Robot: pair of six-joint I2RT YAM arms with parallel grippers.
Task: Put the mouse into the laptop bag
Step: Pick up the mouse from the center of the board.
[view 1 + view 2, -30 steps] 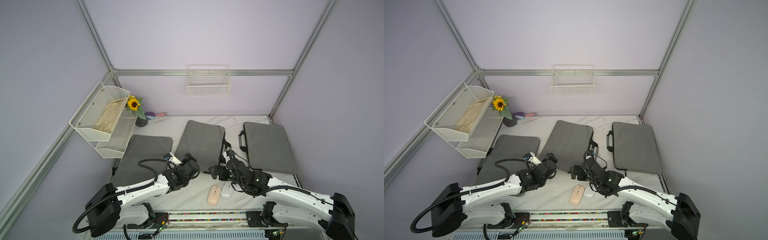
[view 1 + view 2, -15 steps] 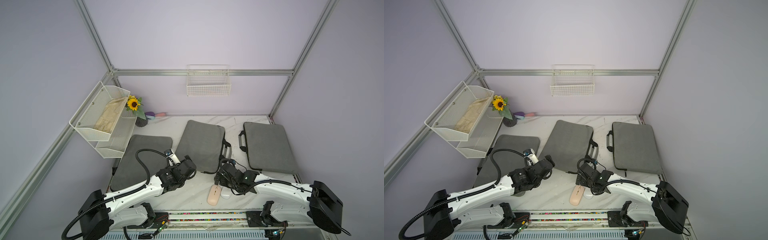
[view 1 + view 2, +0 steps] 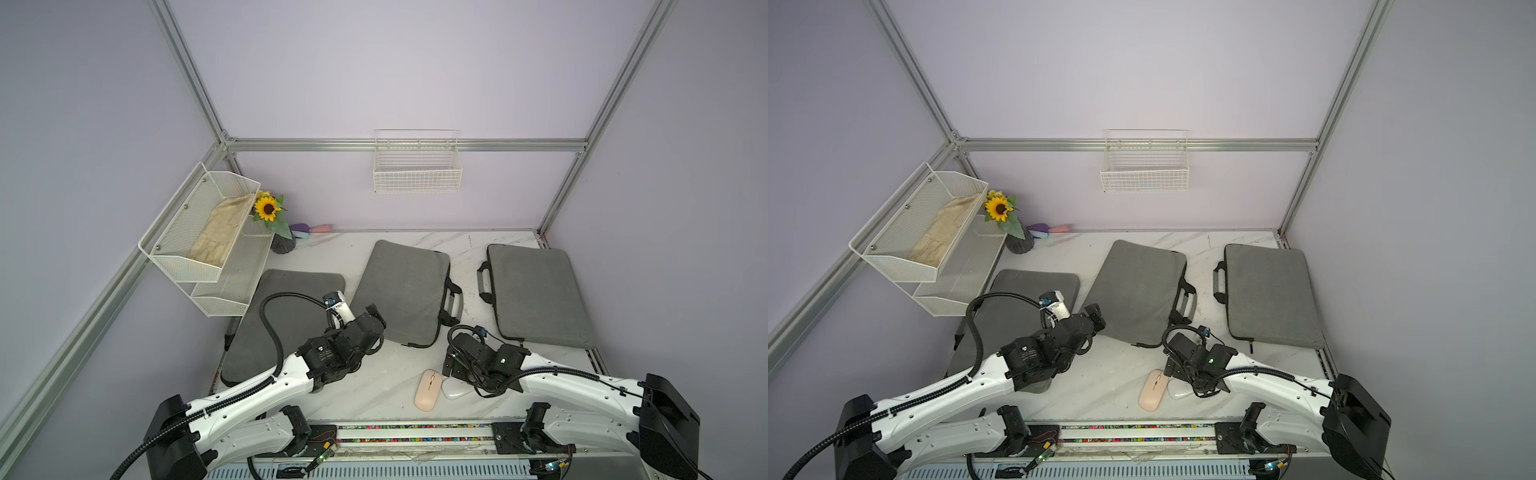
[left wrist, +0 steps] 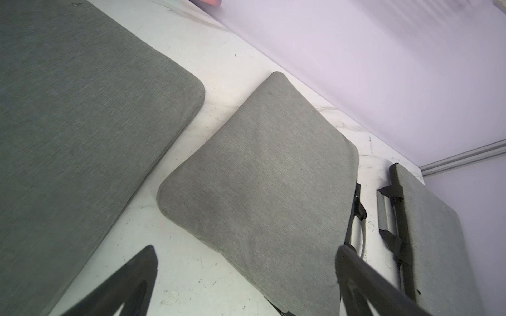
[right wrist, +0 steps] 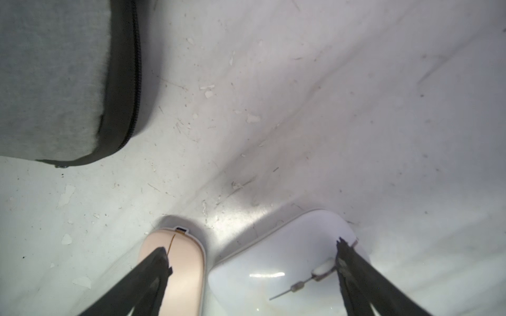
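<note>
You've got three flat grey fabric laptop bags here. You also have two slim plastic mice: one pink mouse, one white mouse.

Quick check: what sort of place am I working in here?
Probably a robot test cell, not a real office: bare aluminium frame and plain lilac walls, a marble-look table, three grey laptop bags laid out.

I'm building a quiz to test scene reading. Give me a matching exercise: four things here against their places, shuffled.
Things: 1 pink mouse; 2 white mouse; 3 sunflower; 4 wire basket.
Places: A on the back wall; B partly covered by the right arm; C beside the mesh shelf; D in full view at the table front.
Pairs: 1-D, 2-B, 3-C, 4-A.
</note>
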